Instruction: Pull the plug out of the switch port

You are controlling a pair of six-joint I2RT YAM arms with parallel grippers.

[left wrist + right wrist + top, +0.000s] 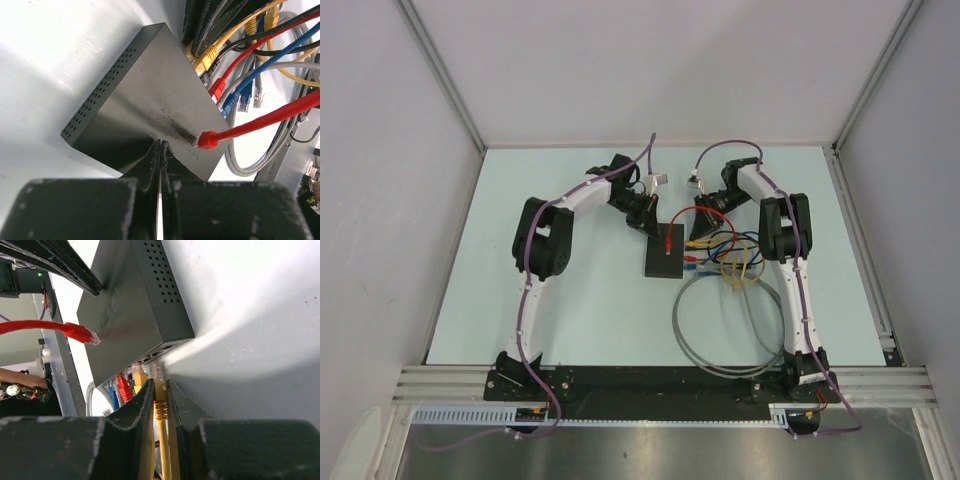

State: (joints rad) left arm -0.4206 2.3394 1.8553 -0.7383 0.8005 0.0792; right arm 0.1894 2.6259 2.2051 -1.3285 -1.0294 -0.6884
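The switch (664,258) lies flat in the middle of the desk (570,320), between the two arms, with its row of sockets facing the right arm. A yellow plug (159,376) sits at the mouth of the end socket. The right pincer (159,386) is closed narrow on it, a finger against each side. Close beside it in the same row are more plugs, yellow (140,377), red (124,385) and blue (112,390), which crowd the left finger. The left pincer (160,145) is fully closed and its tips rest on the top of the switch near the far edge. A loose red cable (260,119) ends in a plug lying on that top, just beside those tips. A grey cable (676,320) loops on the desk nearby.
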